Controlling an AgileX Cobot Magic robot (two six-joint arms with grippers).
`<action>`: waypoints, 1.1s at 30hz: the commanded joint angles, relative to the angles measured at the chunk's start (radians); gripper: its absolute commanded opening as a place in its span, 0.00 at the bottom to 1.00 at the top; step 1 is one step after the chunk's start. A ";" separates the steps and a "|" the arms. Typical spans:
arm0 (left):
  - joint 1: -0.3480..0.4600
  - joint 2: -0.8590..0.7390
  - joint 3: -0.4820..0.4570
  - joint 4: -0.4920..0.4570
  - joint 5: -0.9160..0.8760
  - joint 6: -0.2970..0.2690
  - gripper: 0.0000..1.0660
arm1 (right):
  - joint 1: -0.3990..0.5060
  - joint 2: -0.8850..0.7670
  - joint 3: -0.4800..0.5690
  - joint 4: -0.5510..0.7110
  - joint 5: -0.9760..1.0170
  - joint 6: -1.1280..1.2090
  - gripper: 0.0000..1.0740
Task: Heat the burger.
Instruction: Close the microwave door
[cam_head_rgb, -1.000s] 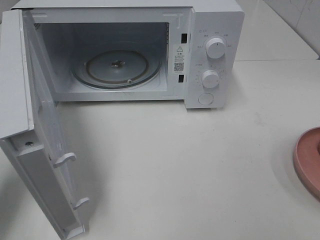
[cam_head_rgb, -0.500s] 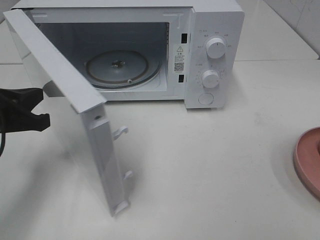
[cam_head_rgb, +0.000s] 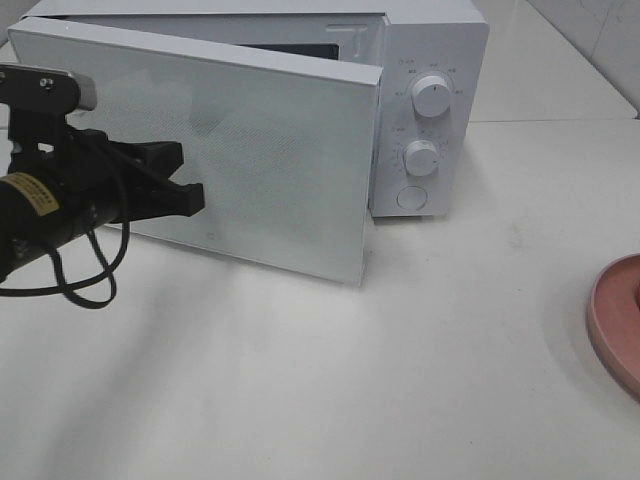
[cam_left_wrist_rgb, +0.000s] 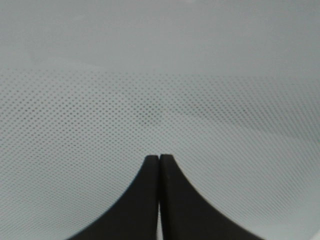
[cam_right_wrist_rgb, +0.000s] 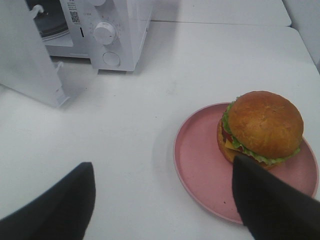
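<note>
Right now, burger on pink plate, microwave door ajar

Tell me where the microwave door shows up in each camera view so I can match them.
Exterior high: microwave door fills the upper left, partly swung toward closed, left gripper against it.
Left wrist: its dotted panel fills the whole picture.
Right wrist: its edge sits upper left.
Shared landmark: the control knob.

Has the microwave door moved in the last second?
Yes. The door has swung from wide open toward the control knobs, now covering most of the opening, with the left gripper against it.
</note>
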 joint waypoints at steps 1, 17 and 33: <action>-0.019 0.009 -0.027 -0.025 -0.010 0.003 0.00 | -0.007 -0.026 0.003 0.000 -0.017 0.009 0.70; -0.111 0.156 -0.285 -0.057 0.075 0.006 0.00 | -0.007 -0.026 0.003 0.000 -0.017 0.009 0.70; -0.117 0.262 -0.471 -0.060 0.124 -0.002 0.00 | -0.007 -0.026 0.003 0.000 -0.017 0.009 0.70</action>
